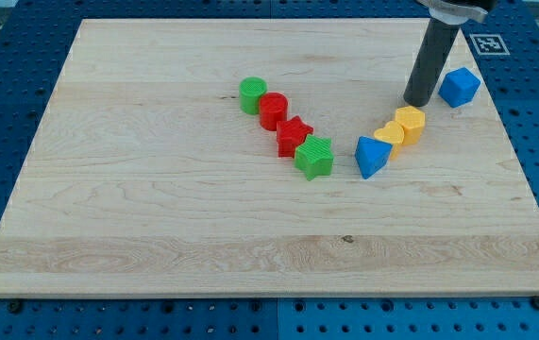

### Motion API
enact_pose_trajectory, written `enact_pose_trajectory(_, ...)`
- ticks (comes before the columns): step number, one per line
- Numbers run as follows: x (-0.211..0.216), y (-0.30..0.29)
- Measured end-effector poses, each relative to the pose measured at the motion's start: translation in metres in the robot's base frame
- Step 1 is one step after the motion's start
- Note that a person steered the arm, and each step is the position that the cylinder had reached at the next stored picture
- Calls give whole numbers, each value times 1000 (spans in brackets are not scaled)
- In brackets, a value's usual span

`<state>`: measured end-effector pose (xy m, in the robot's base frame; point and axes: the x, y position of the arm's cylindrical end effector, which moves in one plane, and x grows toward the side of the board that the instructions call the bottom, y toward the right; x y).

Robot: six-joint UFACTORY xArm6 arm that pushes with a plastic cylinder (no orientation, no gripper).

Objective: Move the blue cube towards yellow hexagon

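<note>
Arm end: straight, dark grey-black cylindrical rod, smooth and matte. Lighter grey metallic collar at its upper end, cut off by the view's top. Flat-ended tip.

Dark rod upright from the view's top right, my tip down at board level.

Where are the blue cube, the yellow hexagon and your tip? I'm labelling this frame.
blue cube (460, 87), camera view, its top face.
yellow hexagon (410, 119), camera view, its top face.
my tip (418, 101), camera view, the rod's very end.
</note>
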<state>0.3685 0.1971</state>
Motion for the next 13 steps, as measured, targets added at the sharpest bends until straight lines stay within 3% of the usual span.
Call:
enact_pose_trajectory(3,51,86)
enact_pose_trajectory(5,19,141)
enact_pose_trajectory(7,-31,137)
enact_pose_trajectory(13,-24,67)
